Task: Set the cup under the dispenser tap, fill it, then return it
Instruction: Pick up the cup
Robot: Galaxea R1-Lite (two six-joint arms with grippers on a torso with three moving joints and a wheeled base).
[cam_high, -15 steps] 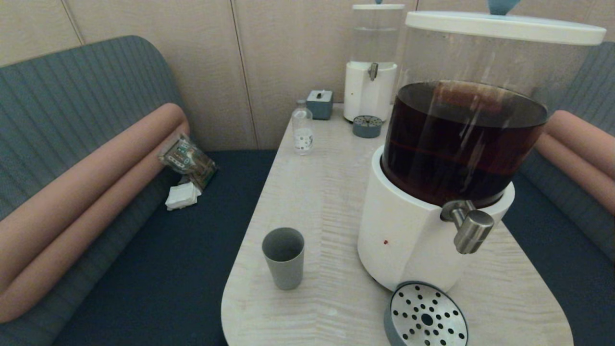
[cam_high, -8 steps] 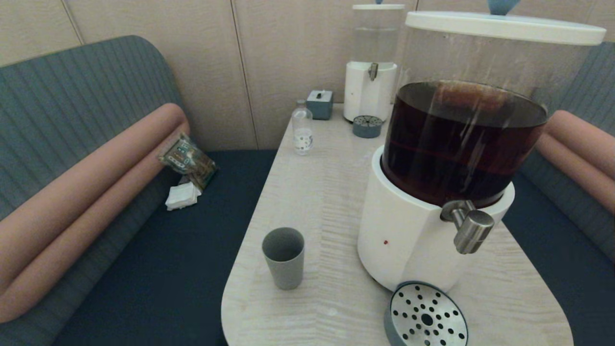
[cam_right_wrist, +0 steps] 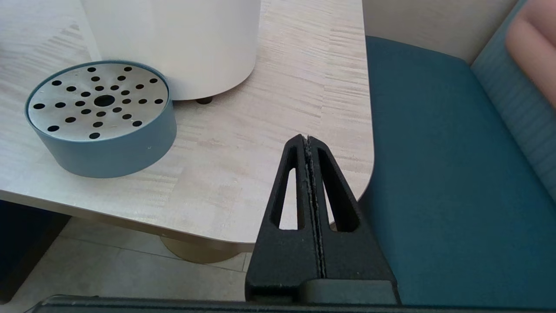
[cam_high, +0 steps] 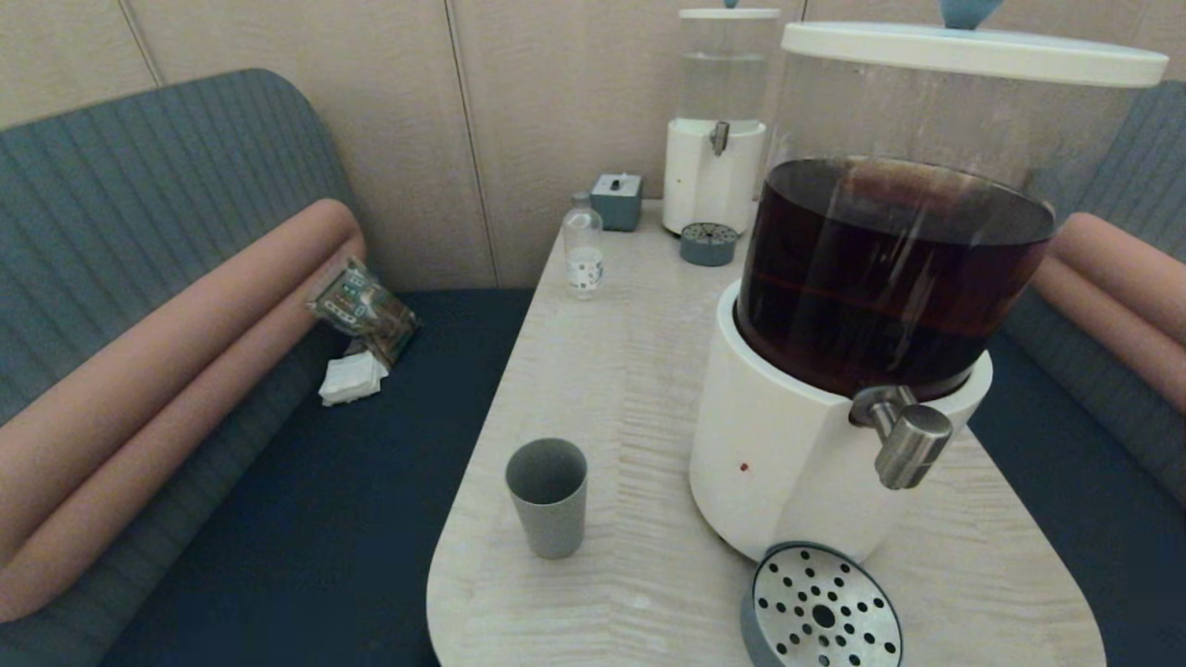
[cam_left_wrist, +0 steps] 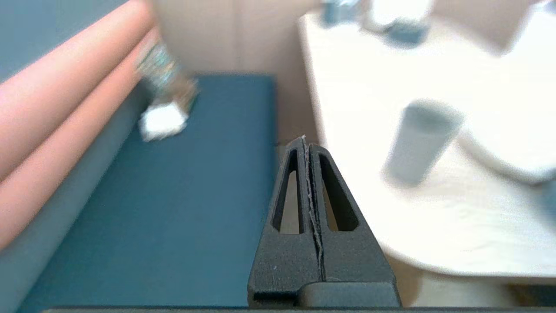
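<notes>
The grey-green cup (cam_high: 547, 496) stands upright and empty on the pale table (cam_high: 630, 371), left of the large dispenser (cam_high: 834, 371). The steel dispenser tap (cam_high: 906, 437) juts from the white base above a round perforated drip tray (cam_high: 823, 611). No gripper shows in the head view. In the left wrist view the cup (cam_left_wrist: 420, 140) is off to one side of my left gripper (cam_left_wrist: 306, 141), which is shut and empty beside the table's near left edge. My right gripper (cam_right_wrist: 306, 139) is shut and empty over the table's near right corner, beside the drip tray (cam_right_wrist: 102, 117).
A small clear bottle (cam_high: 583, 245), a grey box (cam_high: 617, 200) and a second dispenser of clear liquid (cam_high: 715, 120) with its own drip tray (cam_high: 709, 244) stand at the far end. Blue benches flank the table; a packet (cam_high: 361, 310) and napkin (cam_high: 352, 378) lie on the left one.
</notes>
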